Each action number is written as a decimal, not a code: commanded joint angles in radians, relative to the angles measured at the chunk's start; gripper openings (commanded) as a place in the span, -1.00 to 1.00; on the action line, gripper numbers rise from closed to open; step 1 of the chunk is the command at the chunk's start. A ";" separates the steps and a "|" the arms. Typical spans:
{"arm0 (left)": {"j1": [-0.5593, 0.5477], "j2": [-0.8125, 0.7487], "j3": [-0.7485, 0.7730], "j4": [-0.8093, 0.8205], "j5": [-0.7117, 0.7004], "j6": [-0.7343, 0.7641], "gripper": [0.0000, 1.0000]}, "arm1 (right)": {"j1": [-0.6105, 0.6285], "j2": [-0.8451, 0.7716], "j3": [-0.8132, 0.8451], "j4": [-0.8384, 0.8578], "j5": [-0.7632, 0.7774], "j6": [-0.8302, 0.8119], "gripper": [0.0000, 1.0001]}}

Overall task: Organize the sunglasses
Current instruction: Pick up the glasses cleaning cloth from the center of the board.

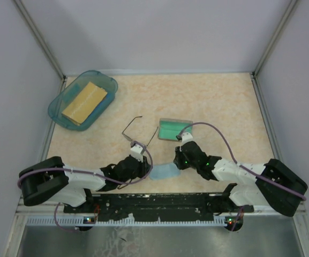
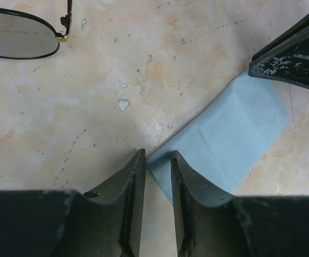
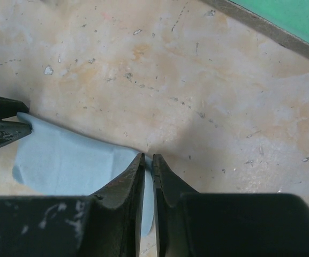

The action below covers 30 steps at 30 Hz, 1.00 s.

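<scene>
The sunglasses (image 2: 15, 35) are a small pair with a very thin black wire frame. In the left wrist view one oval lens shows. It is lightly grey and almost clear, so the table is visible through it. At the edge of the rim there is a small gold-coloured joint. In the top view the two long slim temple arms (image 1: 133, 125) stand unfolded and point toward the far side of the table.

The pair lies on the beige marbled tabletop (image 1: 208, 101). It is near the left side of the grey rectangular case with green lining (image 1: 174, 129) and does not touch it. It is well apart from the translucent teal plastic tray (image 1: 103, 80), which holds a yellow-brown rectangular block (image 1: 84, 100) in the far left corner.

Both arms work at the light blue oblong cloth (image 2: 224, 142), which lies flat on the table nearer to the robot than the case. The left gripper (image 2: 158, 158) has its jaws narrow around one corner of the cloth. I cannot tell if they already pinch it. The sunglasses lie beyond these fingers, apart from them. The right gripper (image 3: 149, 160) has its jaws almost together, with the opposite edge of the cloth between them, so it grips the cloth.
</scene>
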 commanded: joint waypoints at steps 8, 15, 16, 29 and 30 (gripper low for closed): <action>0.015 0.009 -0.015 0.003 0.026 0.000 -0.75 | -0.007 0.014 0.000 0.051 0.003 0.004 -1.00; 0.018 0.017 -0.001 0.004 0.029 0.009 -1.00 | -0.007 0.011 -0.007 0.072 0.010 0.005 -1.00; 0.018 0.014 0.002 0.004 0.027 0.011 -1.00 | -0.007 0.004 -0.012 0.079 0.015 0.007 -1.00; 0.055 -0.008 0.151 -0.053 0.035 0.144 -1.00 | -0.009 -0.155 -0.032 0.099 0.145 0.021 -1.00; 0.061 -0.004 0.158 -0.049 0.042 0.153 -1.00 | -0.009 -0.165 -0.035 0.100 0.152 0.022 -1.00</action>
